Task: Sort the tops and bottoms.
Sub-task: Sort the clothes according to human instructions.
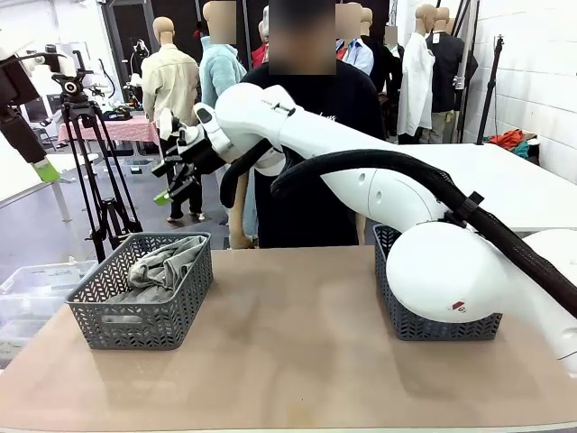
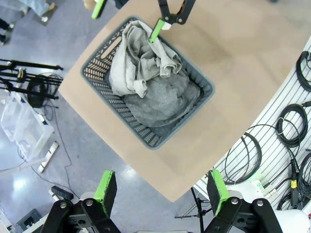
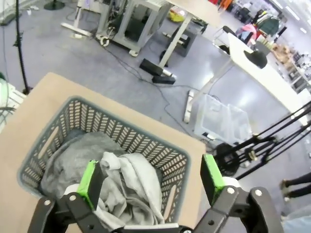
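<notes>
A grey basket (image 1: 117, 317) at the table's left holds a light grey garment (image 1: 171, 259) lying over a darker grey one (image 2: 163, 99). My right gripper (image 1: 168, 186) hangs open above this basket's far side, reaching across from the right. In the right wrist view its fingers (image 3: 90, 180) are spread with nothing between them, and the light grey garment (image 3: 133, 187) and the darker grey one (image 3: 73, 155) lie below. My left gripper (image 2: 160, 191) is open and empty, high above the basket (image 2: 146, 138). It appears at the far left (image 1: 45, 170) in the front view.
A second grey basket (image 1: 433, 323) stands at the table's right, mostly behind my right arm, its contents hidden. A person in a black T-shirt (image 1: 315, 171) stands at the far edge. A tripod (image 1: 90, 162) and clear bins (image 2: 22, 126) are on the floor to the left.
</notes>
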Motion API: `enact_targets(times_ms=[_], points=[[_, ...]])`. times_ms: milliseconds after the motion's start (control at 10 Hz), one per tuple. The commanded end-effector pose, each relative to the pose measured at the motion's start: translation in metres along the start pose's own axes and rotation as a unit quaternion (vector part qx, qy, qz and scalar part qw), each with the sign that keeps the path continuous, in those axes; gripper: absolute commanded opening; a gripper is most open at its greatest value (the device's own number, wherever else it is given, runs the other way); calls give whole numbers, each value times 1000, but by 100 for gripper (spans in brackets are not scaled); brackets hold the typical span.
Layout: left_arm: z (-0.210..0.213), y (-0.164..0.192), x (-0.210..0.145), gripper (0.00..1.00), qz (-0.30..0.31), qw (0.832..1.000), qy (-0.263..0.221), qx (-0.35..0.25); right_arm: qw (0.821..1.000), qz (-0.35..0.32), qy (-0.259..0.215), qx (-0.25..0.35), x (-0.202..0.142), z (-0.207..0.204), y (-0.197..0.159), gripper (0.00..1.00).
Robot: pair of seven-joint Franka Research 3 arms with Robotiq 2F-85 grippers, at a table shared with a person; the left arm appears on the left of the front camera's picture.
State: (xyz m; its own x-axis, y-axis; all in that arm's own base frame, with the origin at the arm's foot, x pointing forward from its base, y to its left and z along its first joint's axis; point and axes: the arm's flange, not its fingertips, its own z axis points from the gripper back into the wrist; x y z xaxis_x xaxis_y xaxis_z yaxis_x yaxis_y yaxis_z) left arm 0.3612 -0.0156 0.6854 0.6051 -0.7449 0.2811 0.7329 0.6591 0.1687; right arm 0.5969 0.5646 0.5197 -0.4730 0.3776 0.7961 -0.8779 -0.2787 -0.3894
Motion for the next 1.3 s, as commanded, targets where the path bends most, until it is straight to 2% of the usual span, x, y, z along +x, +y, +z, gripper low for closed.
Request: enact_targets(times_ms=[0, 1200], points=[[1, 0, -1, 97, 1, 1000, -2, -1, 1000, 1, 10, 11, -9, -7, 4, 100], [1, 0, -1, 97, 1, 1000, -2, -1, 1000, 1, 10, 11, -9, -7, 4, 100]])
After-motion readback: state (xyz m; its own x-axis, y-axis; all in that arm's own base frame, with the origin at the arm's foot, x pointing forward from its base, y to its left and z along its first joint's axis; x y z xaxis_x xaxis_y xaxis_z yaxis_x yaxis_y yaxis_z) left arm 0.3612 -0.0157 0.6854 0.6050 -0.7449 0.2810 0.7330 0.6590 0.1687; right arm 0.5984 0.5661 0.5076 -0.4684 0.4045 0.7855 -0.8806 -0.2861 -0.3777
